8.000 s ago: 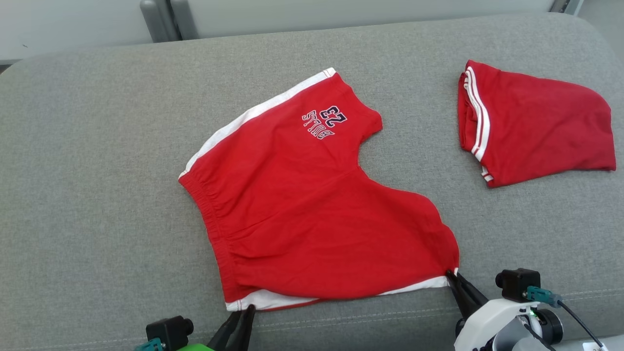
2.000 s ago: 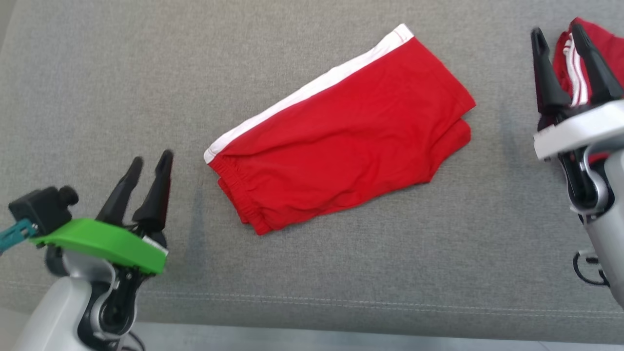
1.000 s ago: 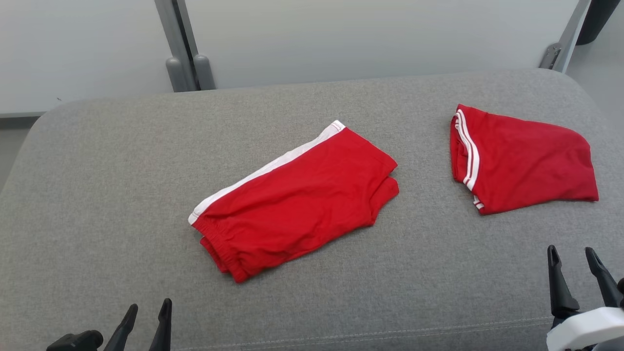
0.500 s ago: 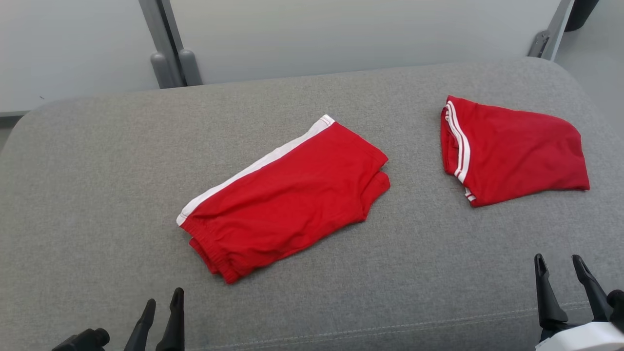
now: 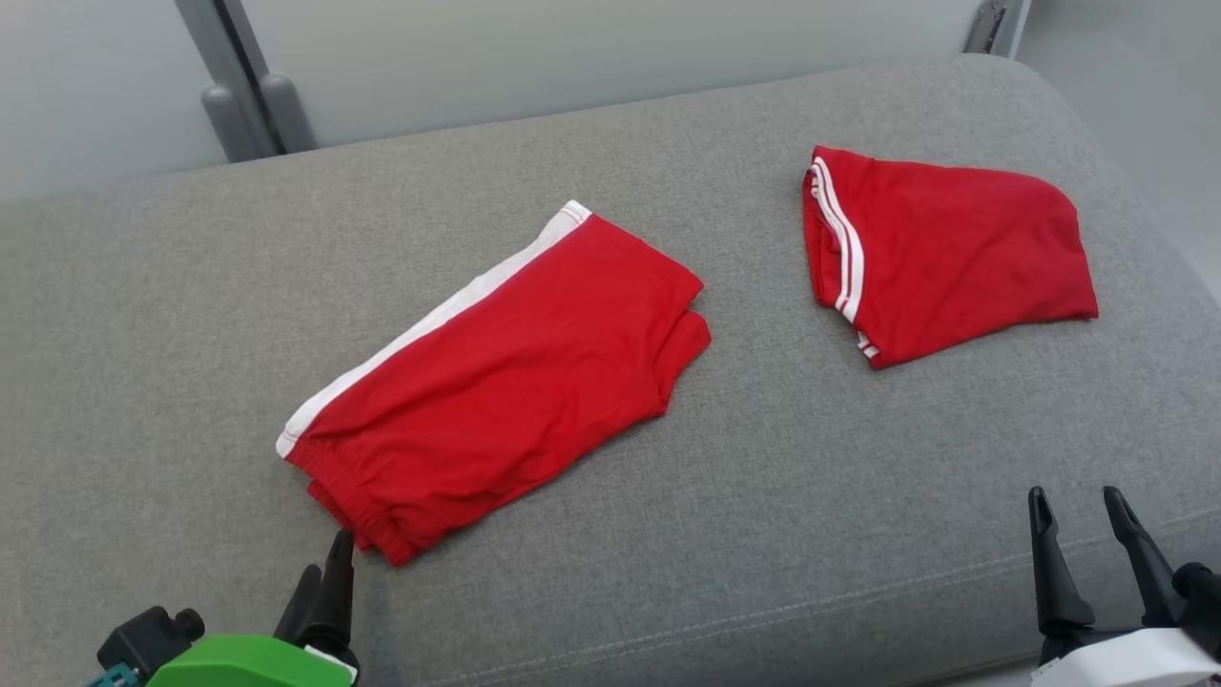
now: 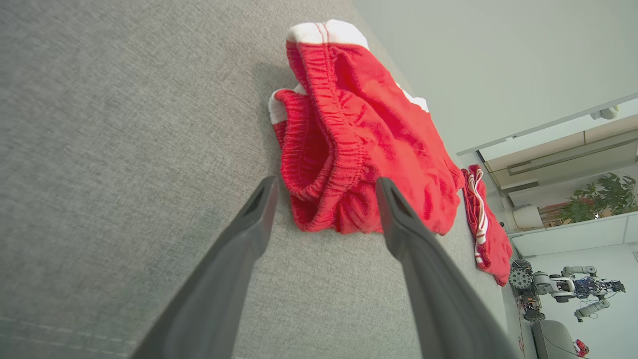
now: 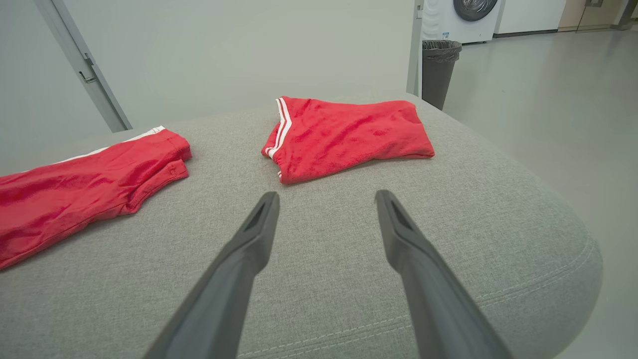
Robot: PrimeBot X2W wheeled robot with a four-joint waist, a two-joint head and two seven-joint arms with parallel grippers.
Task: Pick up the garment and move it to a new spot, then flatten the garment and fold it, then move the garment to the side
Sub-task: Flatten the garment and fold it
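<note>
Two steps seem done: folded shorts [image 5: 496, 372] lie just ahead of the left end effector [image 5: 326, 555], wide open and empty like the right end effector [image 5: 1073, 494]; only moving them aside remains.

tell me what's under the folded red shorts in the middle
The folded shorts lie on the grey cushion. Their own lower layer peeks out at the leg end. Anything between the layers or beneath is covered, so it cannot be told.
</note>
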